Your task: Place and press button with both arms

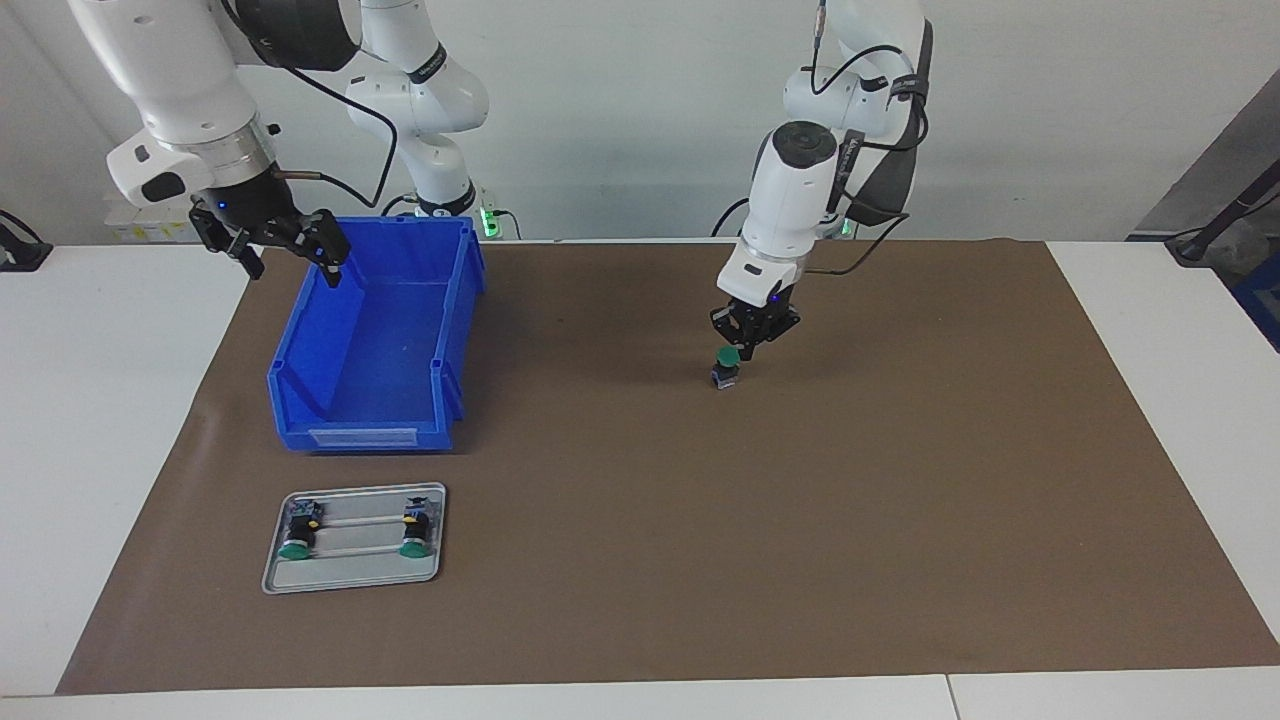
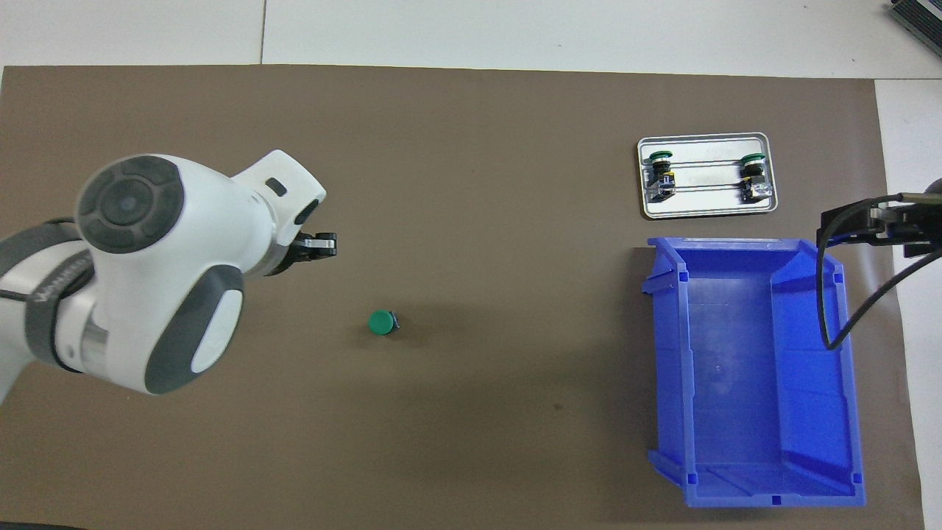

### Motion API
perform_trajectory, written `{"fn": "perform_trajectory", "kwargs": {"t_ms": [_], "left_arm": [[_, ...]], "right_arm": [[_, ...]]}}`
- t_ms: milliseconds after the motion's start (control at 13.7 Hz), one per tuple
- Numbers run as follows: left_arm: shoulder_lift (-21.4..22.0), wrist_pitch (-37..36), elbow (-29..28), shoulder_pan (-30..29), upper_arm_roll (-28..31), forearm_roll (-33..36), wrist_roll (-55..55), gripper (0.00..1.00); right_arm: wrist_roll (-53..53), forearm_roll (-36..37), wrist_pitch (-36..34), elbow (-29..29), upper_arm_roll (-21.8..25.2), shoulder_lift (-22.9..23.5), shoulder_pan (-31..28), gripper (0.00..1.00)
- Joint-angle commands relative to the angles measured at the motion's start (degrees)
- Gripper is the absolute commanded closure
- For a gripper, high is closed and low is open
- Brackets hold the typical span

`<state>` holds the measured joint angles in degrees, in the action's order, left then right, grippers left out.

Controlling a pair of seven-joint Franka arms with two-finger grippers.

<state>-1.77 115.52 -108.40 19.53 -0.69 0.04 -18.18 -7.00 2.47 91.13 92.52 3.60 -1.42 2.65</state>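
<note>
The left tool (image 1: 752, 345), fingers together, is poised well above the mat; the right tool (image 1: 285, 248), fingers spread, is seen empty, in the facing view at the bin's (image 1: 380, 350) ten o'clock.

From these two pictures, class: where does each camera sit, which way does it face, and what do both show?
Facing view: high across the table, looking at the robots; both arms show, shut left gripper well above the mat, open right gripper over the blue bin.
Overhead view: above the robots' end, looking steeply down and forward; the left arm's wrist and the right gripper show.
Shared: button, bin, metal tray holding two more buttons, brown mat.
</note>
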Motion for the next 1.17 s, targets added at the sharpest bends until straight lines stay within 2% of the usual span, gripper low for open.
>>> {"fn": "perform_trajectory", "kwargs": {"t_ms": [0, 219, 292, 365, 438, 511, 583, 656, 802, 1094], "left_arm": [[-0.2, -4.2, 2.1, -8.9, -0.4, 0.5, 11.8, 1.00], [1.8, -8.1, 3.1, -16.7, -0.3, 0.5, 22.5, 1.00], [2.0, -9.9, 3.9, -18.0, -0.3, 0.5, 23.1, 0.85], [2.6, -11.5, 4.9, -19.1, -0.3, 0.5, 23.3, 0.62], [3.0, -12.8, 5.8, -19.3, -0.2, 0.5, 23.3, 0.46], [3.3, -14.1, 7.3, -19.3, -0.2, 0.5, 23.5, 0.33], [3.1, -16.4, 9.3, -19.3, -0.3, 0.5, 23.5, 0.25], [2.6, -19.2, 12.0, -19.4, -0.3, 0.4, 23.5, 0.24], [1.4, -22.8, 15.8, -19.3, -0.3, 0.3, 23.5, 0.24], [1.3, -23.0, 15.5, -19.1, -0.4, -0.1, 23.5, 0.23]], "right_arm": [[1.1, 0.1, 0.4, 0.8, -0.6, -0.6, -0.6, 0.00], [1.1, 0.1, 0.4, 0.8, -0.6, -0.6, -0.5, 0.00], [1.1, 0.1, 0.4, 0.7, -0.6, -0.7, -0.6, 0.00], [1.5, 0.1, 0.5, 0.8, -0.6, -0.6, -0.6, 0.00], [1.8, 0.0, 0.7, 1.2, -0.6, -0.8, -0.5, 0.00], [1.7, -0.4, 1.2, 2.2, -0.9, -1.2, -0.4, 0.00], [0.5, -2.4, 3.1, 2.2, -1.2, -1.1, 1.4, 0.00], [-2.4, -2.8, 5.2, 2.6, -1.3, -1.0, 3.0, 0.00], [-15.3, -3.2, 9.9, 4.8, -1.4, -0.6, 8.4, 0.00], [-44.9, -3.2, 18.0, 4.7, -1.4, 6.1, 21.6, 0.00]]}}
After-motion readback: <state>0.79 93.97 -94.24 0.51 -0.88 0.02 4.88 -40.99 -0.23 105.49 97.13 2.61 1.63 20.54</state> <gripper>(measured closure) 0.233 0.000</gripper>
